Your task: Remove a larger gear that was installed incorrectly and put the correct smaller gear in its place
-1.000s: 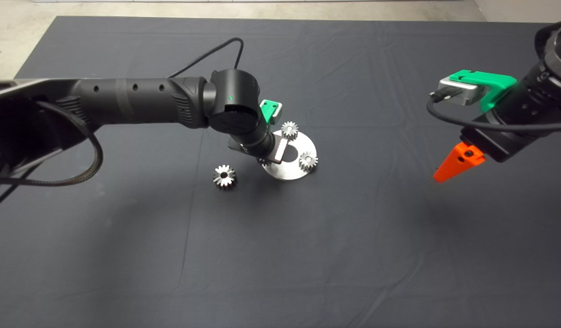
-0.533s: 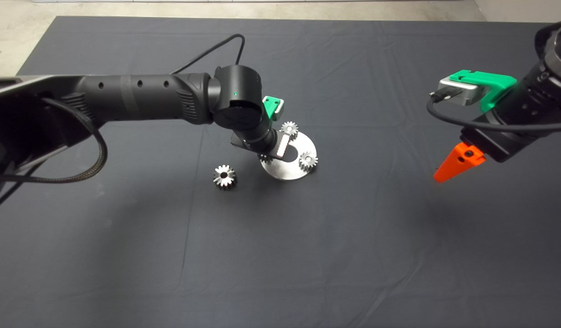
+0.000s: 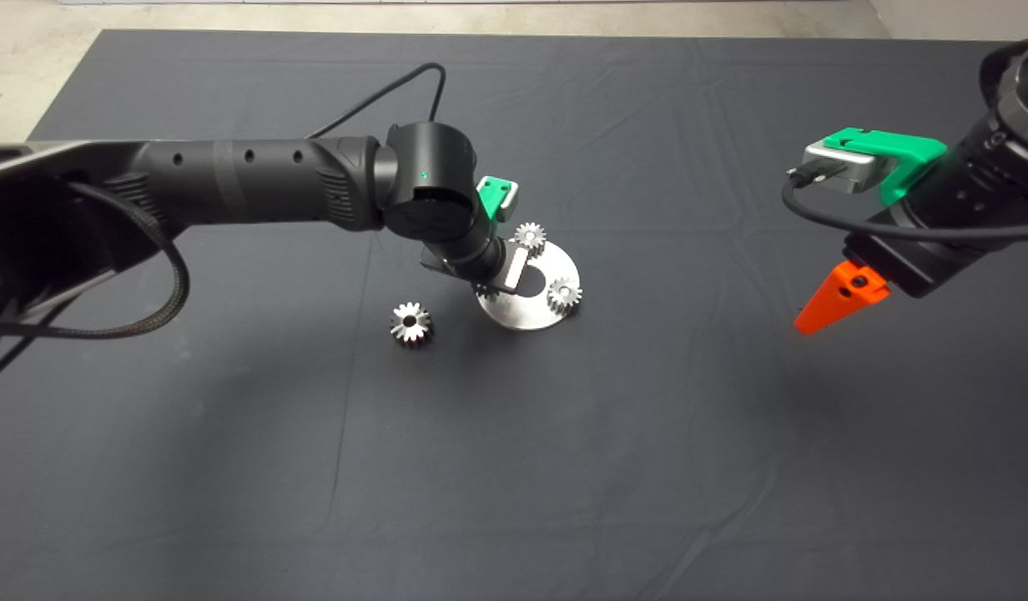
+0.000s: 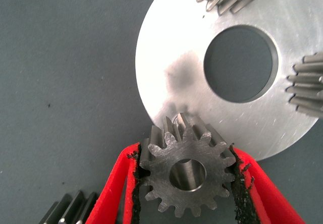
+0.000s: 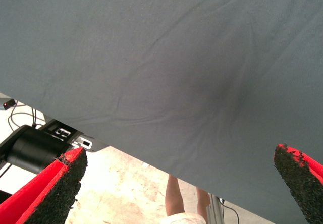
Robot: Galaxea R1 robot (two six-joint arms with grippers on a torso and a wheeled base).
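My left gripper [image 3: 486, 290] is shut on the smaller gear [image 4: 186, 176], a grey fine-toothed gear with a centre hole, clamped between both black pads. It is held at the near-left rim of the round silver plate [image 4: 166, 57], overlapping the plate's edge; I cannot tell whether it is seated. The larger gear [image 3: 411, 323], shiny with pointed teeth, lies on the mat left of the plate [image 3: 522, 315]; its edge shows in the left wrist view [image 4: 70, 211]. My right gripper [image 3: 839, 299] hovers open and empty far to the right, and its wrist view shows its pads [image 5: 65, 176] wide apart.
Two more small gears stand on the plate, one at its far side [image 3: 530, 238] and one at its right side [image 3: 565, 294]. The plate has a large centre hole [image 4: 241, 62]. A person's legs [image 5: 181, 199] show beyond the mat's edge.
My left wrist shifted slightly right and back over the plate's left rim, still gripping the smaller gear. The larger gear and the right arm have not moved.
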